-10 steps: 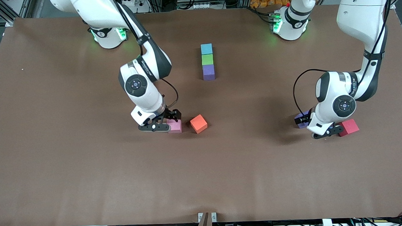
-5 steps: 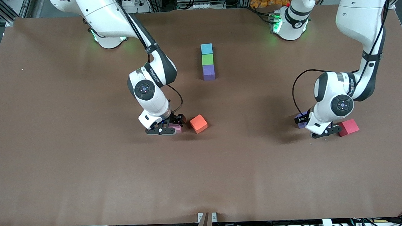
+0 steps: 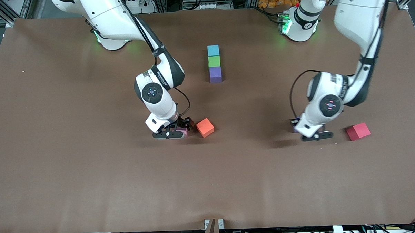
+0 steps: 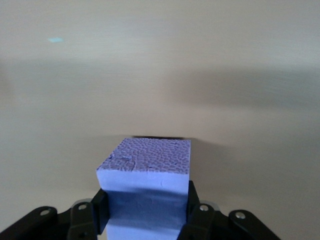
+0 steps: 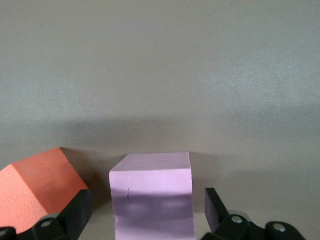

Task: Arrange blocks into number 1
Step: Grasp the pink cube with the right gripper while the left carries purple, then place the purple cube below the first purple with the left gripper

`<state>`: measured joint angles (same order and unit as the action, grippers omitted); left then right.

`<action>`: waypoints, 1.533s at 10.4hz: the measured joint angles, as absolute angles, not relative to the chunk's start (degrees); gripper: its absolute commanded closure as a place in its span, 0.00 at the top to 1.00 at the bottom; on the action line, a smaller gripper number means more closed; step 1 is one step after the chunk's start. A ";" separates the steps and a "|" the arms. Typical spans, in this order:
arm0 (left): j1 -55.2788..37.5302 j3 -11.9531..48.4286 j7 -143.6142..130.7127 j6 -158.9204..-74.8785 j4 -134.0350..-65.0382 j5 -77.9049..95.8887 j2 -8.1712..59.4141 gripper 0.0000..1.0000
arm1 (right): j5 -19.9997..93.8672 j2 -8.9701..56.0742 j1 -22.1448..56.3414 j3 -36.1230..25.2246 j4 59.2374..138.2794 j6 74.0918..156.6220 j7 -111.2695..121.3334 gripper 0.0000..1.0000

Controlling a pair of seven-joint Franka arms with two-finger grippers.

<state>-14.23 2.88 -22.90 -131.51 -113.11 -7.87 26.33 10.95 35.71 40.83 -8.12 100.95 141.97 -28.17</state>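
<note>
Left gripper (image 3: 312, 133) has come away from the red block (image 3: 358, 131), shifting toward the middle of the table with a purple block (image 4: 145, 192) clamped between its fingers (image 4: 100, 210); the wrist view shows both pads pressed flat on the block's sides. The red block sits alone on the table (image 3: 57, 170), now well clear of that arm.

Right gripper (image 3: 176, 130) has slid in over the pink block (image 5: 151, 197) beside the orange block (image 3: 205, 127). Its fingers (image 5: 214, 207) straddle the pink block with a gap on each side (parted, nothing gripped yet).

The column so far: light blue block (image 3: 213, 50), green block (image 3: 214, 61) and a second purple block (image 3: 215, 75), touching in a line, light blue farthest from the front camera.

Judgement: the left arm's pick looks done and its block is likely bound for the column's nearer end; the right arm needs only to close on pink. Orange and red remain untouched
</note>
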 measured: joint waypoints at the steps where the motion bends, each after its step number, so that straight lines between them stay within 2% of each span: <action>1: -16.89 4.33 -23.58 -129.35 -111.95 -7.87 25.08 0.00 | 10.94 36.22 40.84 -8.12 100.94 142.23 -27.39 0.98; 2: -19.60 5.29 -25.09 -126.93 -110.68 -7.55 23.90 0.00 | 10.93 36.55 40.84 -8.11 100.98 142.48 -26.95 0.92; 4: -26.34 6.19 -31.05 -124.55 -108.84 -6.45 22.68 0.00 | 10.93 37.11 40.84 -8.13 101.82 144.80 -26.56 0.64; 5: -29.24 6.64 -34.27 -124.49 -108.60 -6.37 22.78 0.00 | 10.92 37.56 40.77 -8.18 102.58 146.42 -26.30 0.61; 11: -37.56 10.60 -44.60 -124.99 -108.30 -2.54 25.89 0.00 | 10.92 37.05 38.01 -8.83 103.08 147.47 -25.36 0.61; 13: -39.78 10.65 -47.49 -127.42 -107.85 0.27 27.46 0.00 | 10.92 34.01 37.41 -8.89 103.73 145.33 -25.35 0.61; 16: -43.66 10.64 -50.67 -128.94 -105.83 1.22 30.85 0.00 | 10.92 26.12 37.43 -8.69 110.52 143.13 -25.28 0.61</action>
